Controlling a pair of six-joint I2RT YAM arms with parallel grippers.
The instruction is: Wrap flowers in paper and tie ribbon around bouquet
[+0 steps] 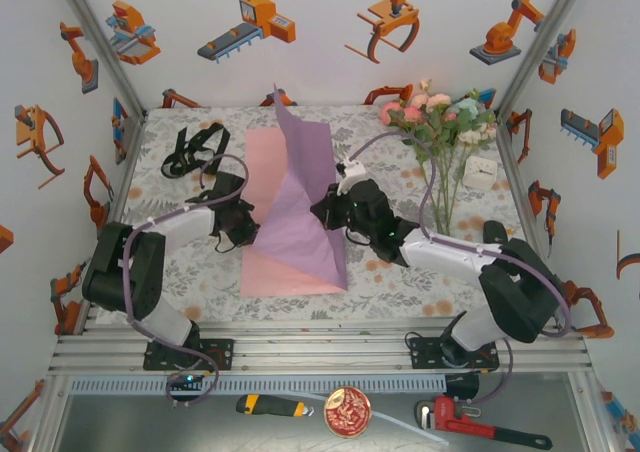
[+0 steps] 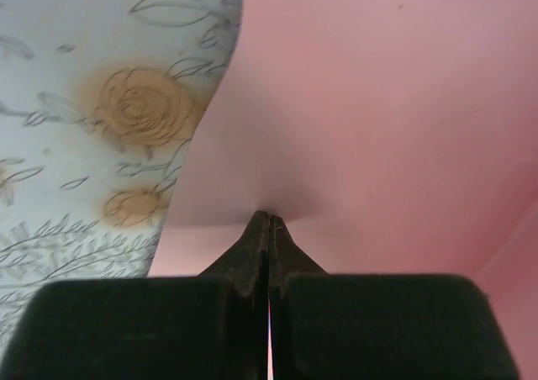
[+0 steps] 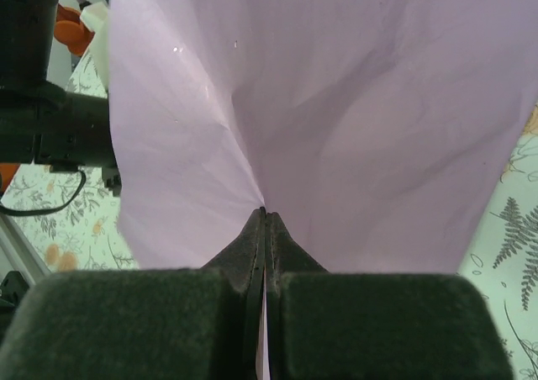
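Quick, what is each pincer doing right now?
The left pincer is closed, pinching the paper.
The right pincer is closed, pinching the same paper.

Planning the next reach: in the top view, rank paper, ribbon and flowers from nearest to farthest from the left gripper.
1. paper, centre, pinched by the left gripper.
2. ribbon, far left.
3. flowers, far right.

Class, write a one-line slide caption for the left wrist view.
Left gripper shut on the pink face of the paper, floral tablecloth beside it.
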